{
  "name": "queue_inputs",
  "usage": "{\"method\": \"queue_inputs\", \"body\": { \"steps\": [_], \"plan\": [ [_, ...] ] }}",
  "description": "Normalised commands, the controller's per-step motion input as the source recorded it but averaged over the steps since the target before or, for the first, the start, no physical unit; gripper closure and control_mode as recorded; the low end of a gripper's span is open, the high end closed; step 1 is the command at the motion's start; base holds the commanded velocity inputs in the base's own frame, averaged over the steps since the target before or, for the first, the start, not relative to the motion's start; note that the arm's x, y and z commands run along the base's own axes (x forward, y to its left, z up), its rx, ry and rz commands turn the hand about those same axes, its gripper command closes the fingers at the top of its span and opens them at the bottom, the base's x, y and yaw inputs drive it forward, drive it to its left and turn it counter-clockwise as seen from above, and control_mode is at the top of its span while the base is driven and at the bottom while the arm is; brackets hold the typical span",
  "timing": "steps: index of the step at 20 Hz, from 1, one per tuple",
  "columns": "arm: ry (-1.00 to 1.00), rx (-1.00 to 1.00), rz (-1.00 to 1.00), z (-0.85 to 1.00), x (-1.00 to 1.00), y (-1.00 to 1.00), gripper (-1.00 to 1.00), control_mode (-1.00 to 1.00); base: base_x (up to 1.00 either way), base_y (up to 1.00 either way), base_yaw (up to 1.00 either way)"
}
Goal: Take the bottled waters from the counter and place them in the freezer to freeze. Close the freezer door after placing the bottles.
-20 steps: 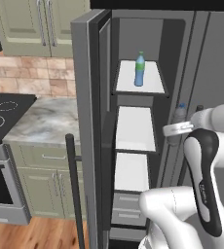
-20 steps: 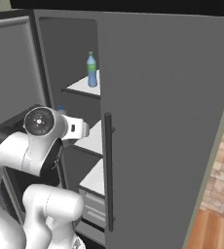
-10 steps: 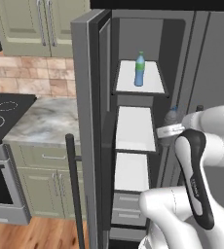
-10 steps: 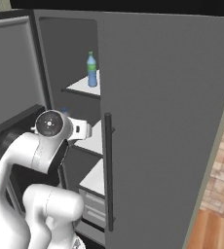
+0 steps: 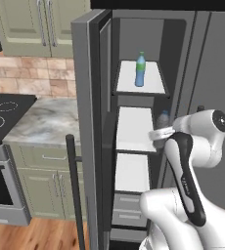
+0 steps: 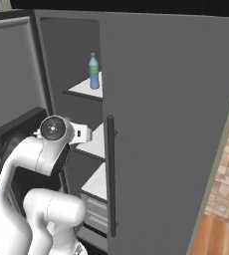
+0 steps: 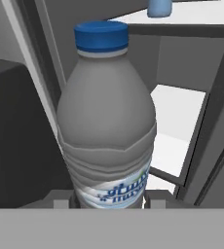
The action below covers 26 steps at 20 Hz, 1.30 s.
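Grey bottle (image 7: 106,121) upright between my fingers (image 7: 60,204), gripped around its middle, blue cap up, just beside the freezer's middle shelf (image 5: 134,128)

From behind and to the left of the arm, the left base view looks forward and slightly down into the open freezer (image 5: 136,141), taking in the counter (image 5: 46,124) and stovetop (image 5: 4,114) at its left edge. The right base view faces the same compartment from the arm's other side, closer to the plain grey door (image 6: 171,124), which crosses its right half. Both share the white shelves and the blue bottle (image 5: 140,70) on the top shelf, near its front edge. The hand view sits very near the grey bottle (image 7: 106,121), looking past it at the shelves.
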Motion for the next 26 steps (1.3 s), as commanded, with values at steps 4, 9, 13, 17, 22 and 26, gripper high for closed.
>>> {"method": "queue_inputs", "body": {
  "steps": [4,9,13,17,22,26],
  "plan": [
    [-0.02,0.00,0.00,-0.39,0.21,0.06,1.00,-1.00,0.00,0.00,0.00],
    [0.00,0.00,0.00,-0.33,0.23,0.00,1.00,-1.00,0.00,0.00,0.00],
    [-0.03,0.00,0.00,-0.27,0.16,0.00,1.00,-1.00,0.00,0.00,0.00],
    [-0.06,0.00,-0.01,-0.22,0.15,0.00,1.00,-1.00,0.00,0.00,0.00],
    [-0.06,0.00,-0.03,-0.08,0.06,0.00,1.00,-1.00,0.00,0.00,0.00],
    [0.00,0.00,-0.01,0.00,0.17,0.01,1.00,-1.00,0.00,0.00,0.00]
  ]
}}
